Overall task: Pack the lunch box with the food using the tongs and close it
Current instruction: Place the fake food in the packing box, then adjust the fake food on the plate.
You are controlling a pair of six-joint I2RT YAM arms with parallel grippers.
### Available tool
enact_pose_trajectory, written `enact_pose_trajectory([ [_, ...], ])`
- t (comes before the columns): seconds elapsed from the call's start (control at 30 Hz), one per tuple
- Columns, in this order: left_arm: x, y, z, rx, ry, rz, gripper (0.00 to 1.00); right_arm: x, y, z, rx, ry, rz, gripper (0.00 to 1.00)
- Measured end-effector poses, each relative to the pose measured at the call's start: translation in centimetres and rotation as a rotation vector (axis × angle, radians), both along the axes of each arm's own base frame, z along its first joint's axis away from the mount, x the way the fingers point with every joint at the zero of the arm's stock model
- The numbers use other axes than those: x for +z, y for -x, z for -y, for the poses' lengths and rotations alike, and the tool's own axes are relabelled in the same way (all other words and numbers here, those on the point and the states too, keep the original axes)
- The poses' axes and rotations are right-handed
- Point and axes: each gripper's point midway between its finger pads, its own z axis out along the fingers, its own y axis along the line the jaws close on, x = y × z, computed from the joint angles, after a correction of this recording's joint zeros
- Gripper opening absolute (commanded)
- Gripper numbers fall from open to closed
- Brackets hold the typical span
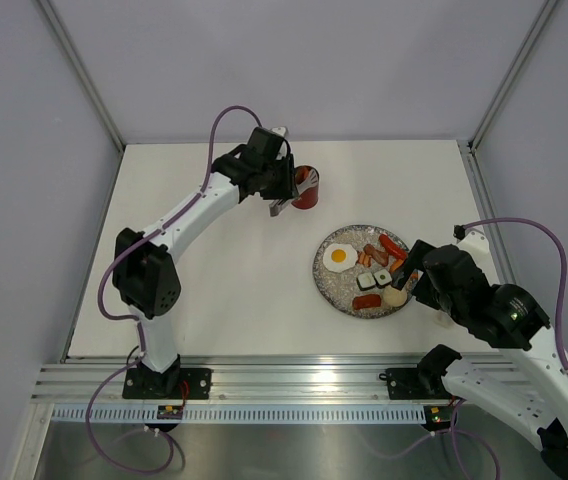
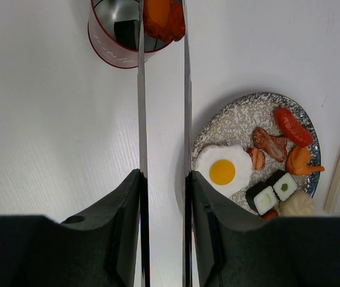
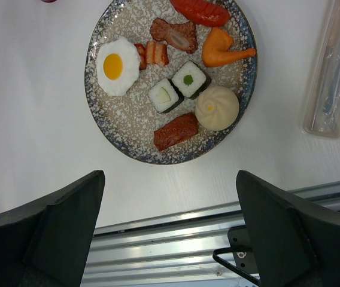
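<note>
The red lunch box (image 1: 306, 188) stands open at the back of the table, its silvery inside (image 2: 113, 27) showing. My left gripper (image 2: 165, 174) (image 1: 282, 192) is shut on the long silver tongs (image 2: 140, 89). The tongs' tips pinch an orange-red food piece (image 2: 164, 18) right at the box's rim. The other food lies on the speckled plate (image 3: 128, 128): fried egg (image 3: 117, 66), two sushi rolls (image 3: 165, 95), bun (image 3: 216, 107), sausage (image 3: 200, 9) and an orange piece (image 3: 221, 48). My right gripper (image 3: 170, 197) (image 1: 409, 280) hangs open and holds nothing, over the plate's right rim.
A clear plastic case (image 3: 331, 72) lies right of the plate, near the table's right edge. The metal rail (image 3: 176, 239) of the arm bases runs along the front. The plate (image 1: 339, 285) sits at front right, a short way from the lunch box.
</note>
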Motion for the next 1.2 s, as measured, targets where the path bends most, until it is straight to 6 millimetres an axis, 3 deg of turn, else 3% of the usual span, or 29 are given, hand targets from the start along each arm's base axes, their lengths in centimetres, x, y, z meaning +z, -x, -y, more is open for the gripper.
enact_pose_trajectory([
  [0.1,-0.3,-0.1,0.0,0.000,-0.005,-0.005,0.34,0.0,0.0,0.0,0.000,0.000,0.000,0.99],
  [0.3,-0.4,-0.2,-0.2,-0.002,-0.017,0.001,0.47,0.0,0.0,0.0,0.000,0.000,0.000,0.99],
  [0.63,0.0,-0.3,-0.5,-0.013,-0.036,0.026,0.50,0.0,0.0,0.0,0.000,0.001,-0.001,0.99],
  [0.73,0.7,-0.2,-0.7,-0.015,-0.033,0.043,0.44,-0.1,-0.1,-0.1,0.000,0.004,-0.005,0.99],
  [0.87,2.5,0.2,-0.8,-0.018,-0.029,0.085,0.00,-0.1,-0.1,-0.1,0.000,0.005,-0.008,0.99],
  [1.0,5.0,2.3,-0.6,-0.061,-0.061,0.171,0.00,-0.1,-0.1,-0.1,0.000,0.005,-0.008,0.99],
  [1.1,6.6,6.0,1.3,-0.147,-0.059,0.217,0.00,-0.1,-0.1,-0.1,0.000,0.004,-0.007,0.99],
  [1.2,6.2,10.0,3.5,-0.248,-0.051,0.211,0.00,-0.1,0.0,0.0,-0.001,0.002,-0.004,0.99],
])
